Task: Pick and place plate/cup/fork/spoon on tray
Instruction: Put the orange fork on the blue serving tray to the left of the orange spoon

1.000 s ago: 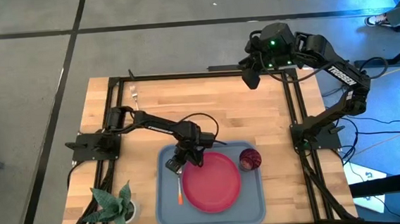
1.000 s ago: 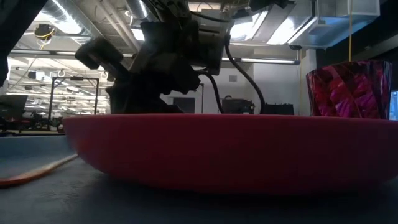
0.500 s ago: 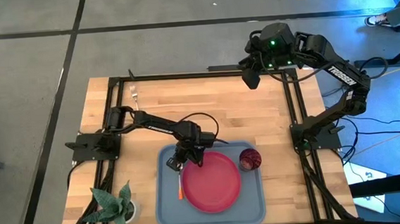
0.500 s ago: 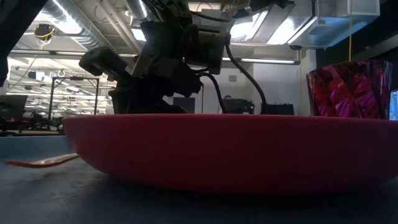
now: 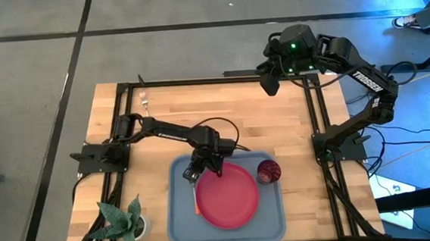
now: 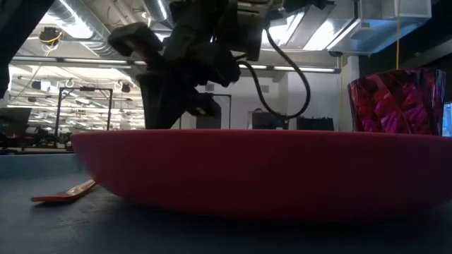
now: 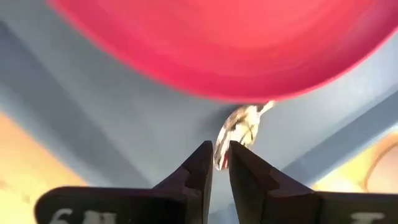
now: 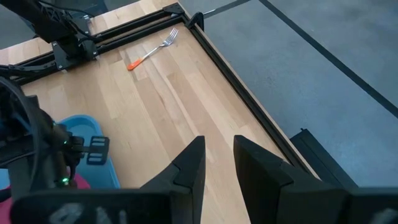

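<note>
The pinkish-red plate (image 5: 228, 194) lies on the grey-blue tray (image 5: 178, 228) at the table's near edge. The dark red cup (image 5: 268, 171) stands on the tray's far right corner. My left gripper (image 5: 202, 169) is over the tray's far left part, beside the plate's rim, and is slightly open above the spoon (image 7: 239, 126). The spoon's orange handle (image 5: 196, 201) runs toward the near edge, left of the plate. The fork (image 5: 145, 102) lies flat on the wood at the far left. My right gripper (image 5: 271, 82) hovers open and empty over the far right corner. My left gripper has let go of the spoon, which lies on the tray below its two fingertips, with the silver bowl showing just past them. The fingers come from above, slanting down. The handle rests on the tray floor beside the plate.
A small potted plant (image 5: 123, 218) stands at the table's near left corner. Black frame rails (image 5: 220, 80) run along the table's far and side edges. Bare wood lies between the tray and the far rail.
My left gripper has risen a little and gone slightly toward the table's right and far edges, now slightly open, having let go of the spoon. The spoon's handle has slid along the tray floor, closer to the plate.
</note>
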### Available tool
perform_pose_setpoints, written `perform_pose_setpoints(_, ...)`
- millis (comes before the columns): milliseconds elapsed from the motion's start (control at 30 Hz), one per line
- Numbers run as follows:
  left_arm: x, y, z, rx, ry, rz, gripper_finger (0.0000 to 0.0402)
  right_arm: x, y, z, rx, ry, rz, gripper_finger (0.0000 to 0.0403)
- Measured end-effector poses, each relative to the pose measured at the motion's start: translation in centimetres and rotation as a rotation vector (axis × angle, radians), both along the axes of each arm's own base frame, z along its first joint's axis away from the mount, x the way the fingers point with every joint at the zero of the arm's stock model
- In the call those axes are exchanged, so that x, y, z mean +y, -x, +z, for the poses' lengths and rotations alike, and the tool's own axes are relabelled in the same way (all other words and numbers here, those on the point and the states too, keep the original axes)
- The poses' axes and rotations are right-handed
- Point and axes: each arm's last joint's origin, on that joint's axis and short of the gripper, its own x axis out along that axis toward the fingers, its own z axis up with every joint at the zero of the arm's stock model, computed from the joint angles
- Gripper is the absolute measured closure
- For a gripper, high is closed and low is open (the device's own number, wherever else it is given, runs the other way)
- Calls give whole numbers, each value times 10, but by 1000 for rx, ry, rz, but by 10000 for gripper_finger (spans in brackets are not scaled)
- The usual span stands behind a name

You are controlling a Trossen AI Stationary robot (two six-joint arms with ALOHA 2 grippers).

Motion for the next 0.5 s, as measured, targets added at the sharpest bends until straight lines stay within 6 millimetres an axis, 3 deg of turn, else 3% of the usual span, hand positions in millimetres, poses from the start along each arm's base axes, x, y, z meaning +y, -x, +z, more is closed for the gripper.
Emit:
perform_pose_setpoints(233,30,3,34,73,19,224,356,0,0,0,3,6,5,313)
perform_pose_setpoints(500,79,28,98,-57,-111,581,356,0,0,0,10,8,9,313)
